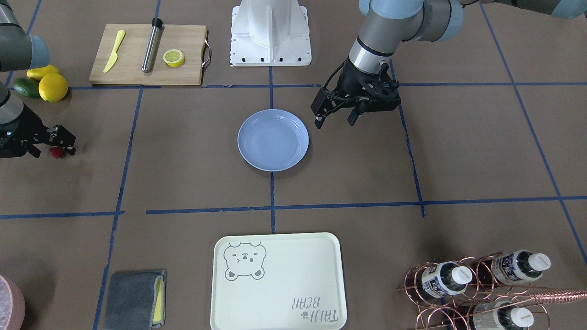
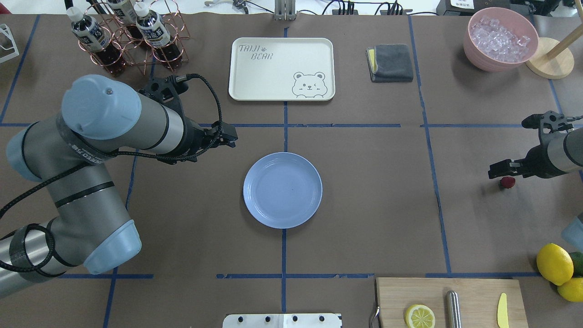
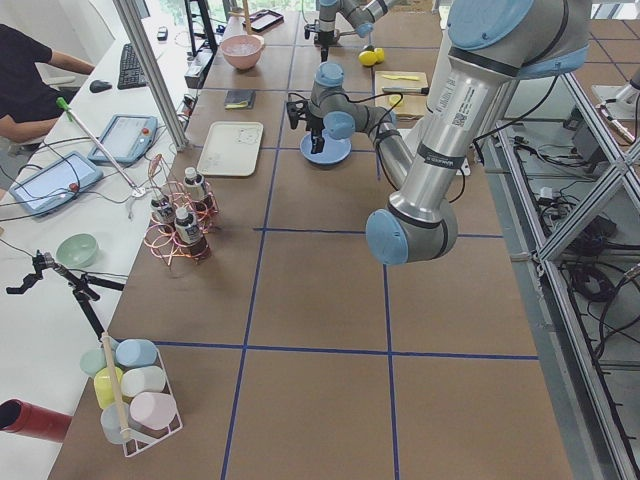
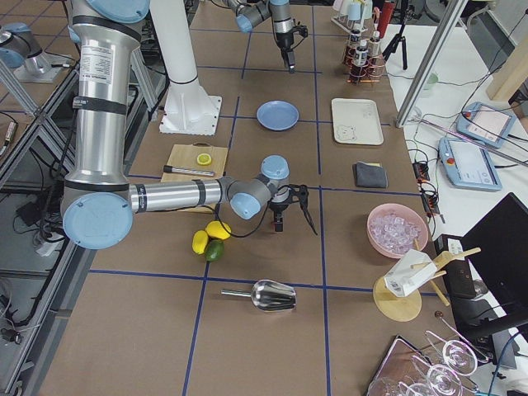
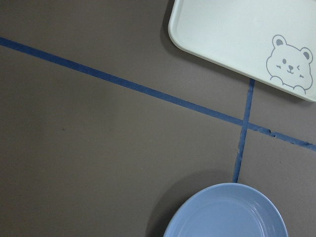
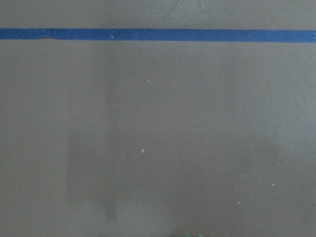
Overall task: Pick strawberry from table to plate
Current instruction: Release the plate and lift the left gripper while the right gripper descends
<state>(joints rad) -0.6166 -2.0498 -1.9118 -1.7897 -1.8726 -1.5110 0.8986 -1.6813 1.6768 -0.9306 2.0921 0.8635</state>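
Cream rectangular tray with a bear drawing [image 1: 293, 275]: nearest you in the front-facing view, lying flat at your edge.
Broad brown paper-like table [image 1: 183, 174]: crossed by blue tape lines that form a grid.
Round light-blue glossy plate [image 1: 257, 137]: in the middle of the table, on a tape line, between the tray and the robot's white base [image 1: 270, 36].
Tiny dark-red strawberry [image 2: 507, 182]: on the table far out on the robot's right side, well apart from the plate.
Black two-finger right claw [image 1: 51, 147]: you find it just over the strawberry, fingers spread, with the berry between them in the front-facing view. You cannot tell whether a finger touches the berry.
Black two-finger left claw [image 1: 335, 120]: hangs just beside the plate on the robot's left, fingers spread. Its wrist view shows you the plate's rim and a corner of the tray.
Yellow lemons [image 1: 52, 87] and green avocado [image 1: 25, 87]: bunched together near the right arm, on the robot's side of the strawberry.
Wooden cutting board [image 1: 183, 68]: beside the white base; it carries a yellow plastic knife [image 1: 113, 51], a metal cylinder [image 1: 151, 46] and a lemon half [image 1: 174, 57].
Folded grey cloth [image 1: 130, 300]: near the tray at your edge.
Copper wire rack [image 1: 559, 294]: holds bottles, at your edge on the robot's left.
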